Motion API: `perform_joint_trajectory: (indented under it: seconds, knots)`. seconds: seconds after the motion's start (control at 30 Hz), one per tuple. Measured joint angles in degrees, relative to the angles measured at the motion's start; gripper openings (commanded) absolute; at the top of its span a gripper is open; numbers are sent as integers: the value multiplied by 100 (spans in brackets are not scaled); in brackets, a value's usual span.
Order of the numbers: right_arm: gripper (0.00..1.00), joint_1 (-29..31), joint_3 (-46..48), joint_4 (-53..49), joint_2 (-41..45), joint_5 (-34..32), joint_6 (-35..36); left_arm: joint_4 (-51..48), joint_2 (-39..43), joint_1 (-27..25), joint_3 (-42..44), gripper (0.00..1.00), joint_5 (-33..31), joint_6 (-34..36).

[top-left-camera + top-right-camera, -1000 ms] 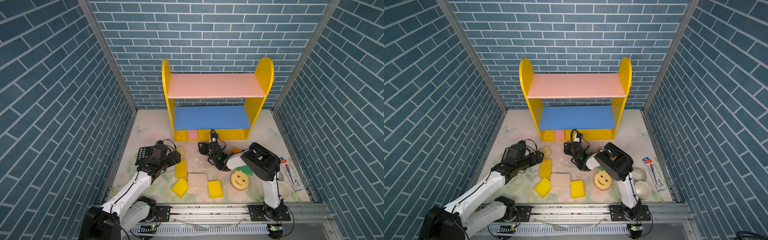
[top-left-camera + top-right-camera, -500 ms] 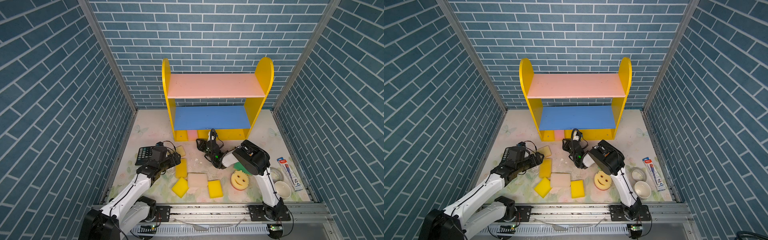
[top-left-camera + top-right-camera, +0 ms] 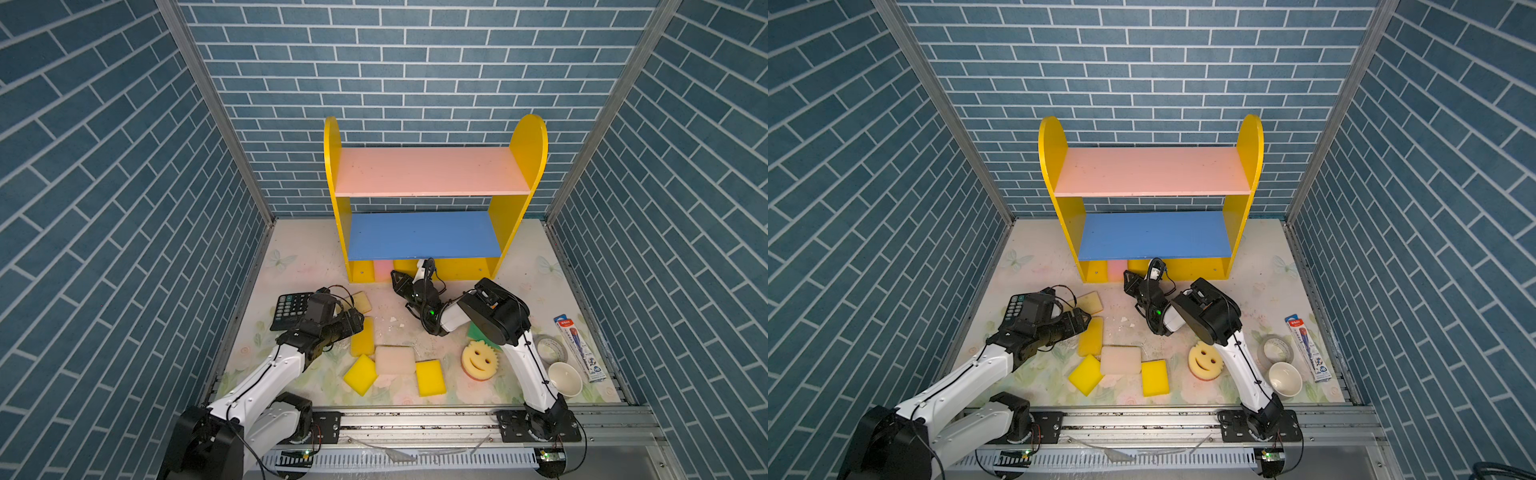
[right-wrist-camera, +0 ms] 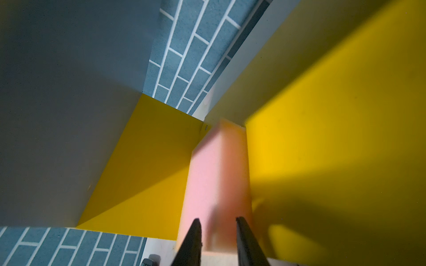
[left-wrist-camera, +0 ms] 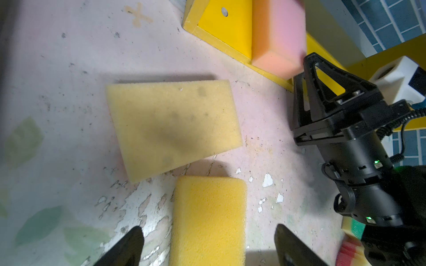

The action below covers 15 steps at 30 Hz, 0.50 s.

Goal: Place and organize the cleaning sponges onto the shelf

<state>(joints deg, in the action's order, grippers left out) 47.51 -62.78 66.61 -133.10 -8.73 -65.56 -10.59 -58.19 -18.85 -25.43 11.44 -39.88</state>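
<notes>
The shelf (image 3: 432,170) stands at the back, and a pink sponge (image 3: 382,268) lies on its yellow base. My right gripper (image 3: 395,275) is just in front of that sponge. In the right wrist view its jaws (image 4: 217,218) stand narrowly apart with nothing between them, the pink sponge (image 4: 214,184) just beyond the tips. My left gripper (image 5: 208,241) is open and straddles the end of a long yellow sponge (image 3: 362,343). A tan sponge (image 3: 360,302), a whitish one (image 3: 395,359), two yellow ones (image 3: 360,374) (image 3: 430,377) and the smiley sponge (image 3: 479,359) lie on the mat. A green sponge (image 3: 476,332) is partly hidden under the right arm.
A black calculator (image 3: 291,309) lies left of the left gripper. A tape roll (image 3: 550,349), a white bowl (image 3: 565,378) and a packaged pen (image 3: 577,349) sit at the right front. Brick walls close in both sides and the back.
The right gripper's jaws have narrowed, and the right arm's elbow has swung left, closer to the middle. The left arm has hardly moved.
</notes>
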Motion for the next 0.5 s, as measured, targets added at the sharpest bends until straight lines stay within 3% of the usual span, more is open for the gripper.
perform_joint_trajectory:
  seconds: [0.5]
  knots:
    - [36,33,-243,-179,-94,140,-61,-28,339,0,98,90,-28,-63]
